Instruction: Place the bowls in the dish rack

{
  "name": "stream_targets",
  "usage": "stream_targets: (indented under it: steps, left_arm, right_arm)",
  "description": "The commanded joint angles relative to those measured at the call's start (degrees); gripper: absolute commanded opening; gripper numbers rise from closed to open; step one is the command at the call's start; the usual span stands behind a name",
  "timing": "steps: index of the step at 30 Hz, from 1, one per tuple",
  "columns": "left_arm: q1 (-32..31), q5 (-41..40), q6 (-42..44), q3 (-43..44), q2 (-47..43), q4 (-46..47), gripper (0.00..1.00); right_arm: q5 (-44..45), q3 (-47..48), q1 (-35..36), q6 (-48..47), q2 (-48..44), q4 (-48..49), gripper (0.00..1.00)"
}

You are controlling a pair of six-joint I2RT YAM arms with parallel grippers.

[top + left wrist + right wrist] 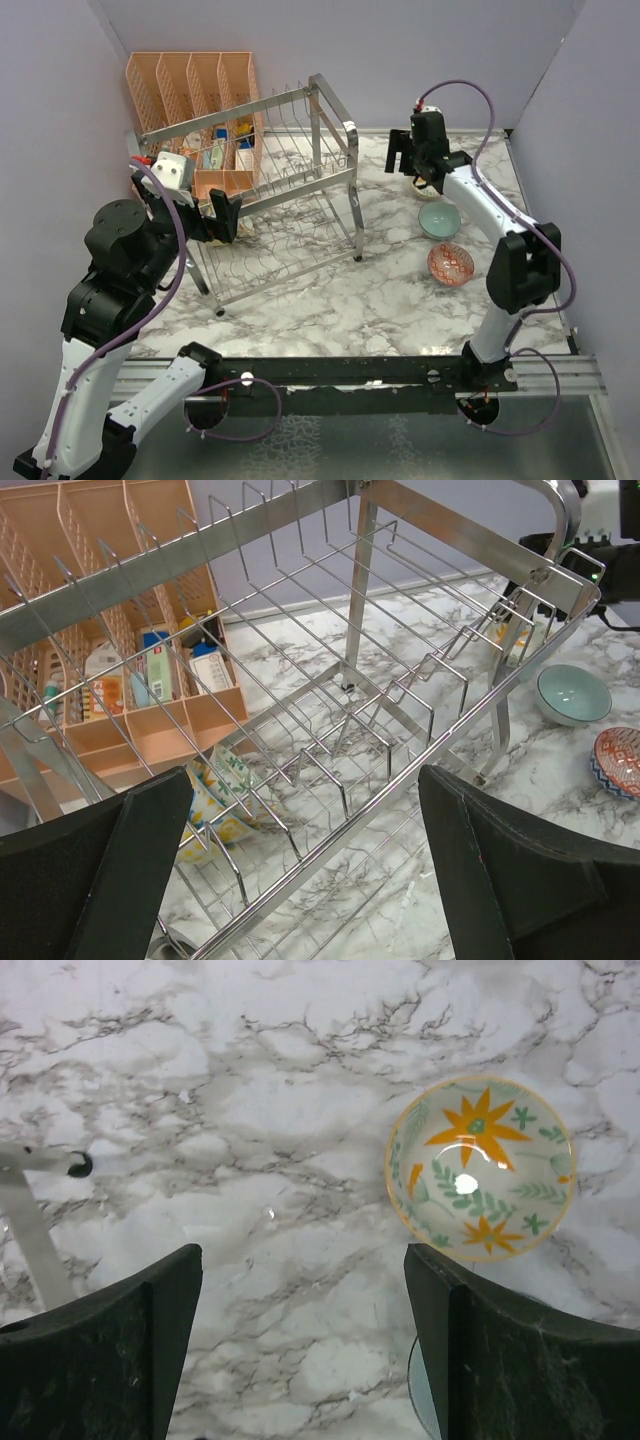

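Reach-for-pickup: R gripper (pixel 300 1257), fingers spread, hangs beside orange-flower bowl (pixel 481 1166); next, shift over rim, descend. L gripper (pixel 305 780) spread too.

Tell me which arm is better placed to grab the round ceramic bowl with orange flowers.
Right. The right gripper hovers open just beside that orange-flower bowl; the left gripper, also open, is over at the chrome wire dish rack.

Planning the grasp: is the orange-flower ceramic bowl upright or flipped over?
Upright: the orange-flower ceramic bowl sits on the marble table, painted inside facing up.
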Motion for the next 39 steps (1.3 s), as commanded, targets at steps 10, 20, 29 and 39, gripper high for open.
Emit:
stream_targets:
  steps: [10, 20, 29, 39]
  left_arm:
    - [-0.1, -0.8, 1.2, -1.4, 0.0, 1.7, 0.99]
    - [-0.1, -2.7, 1.3, -3.5, -0.1, 1.7, 0.99]
    - [-0.1, -5.5, 1.2, -0.9, -0.2, 0.5, 0.99]
    - [-0.2, -6.5, 0.9, 0.3, -2.0, 1.8, 0.99]
  right_arm:
    - [9.2, 11.8, -2.4, -9.5, 19.6, 2.3, 0.80]
    - [14.1, 11.2, -2.5, -10.5, 25.1, 2.9, 0.77]
    - [14.2, 10.6, -2.5, -10.6, 27.5, 5.0, 0.56]
    - [15.4, 8.1, -2.4, -9.1, 26.0, 6.7, 0.15]
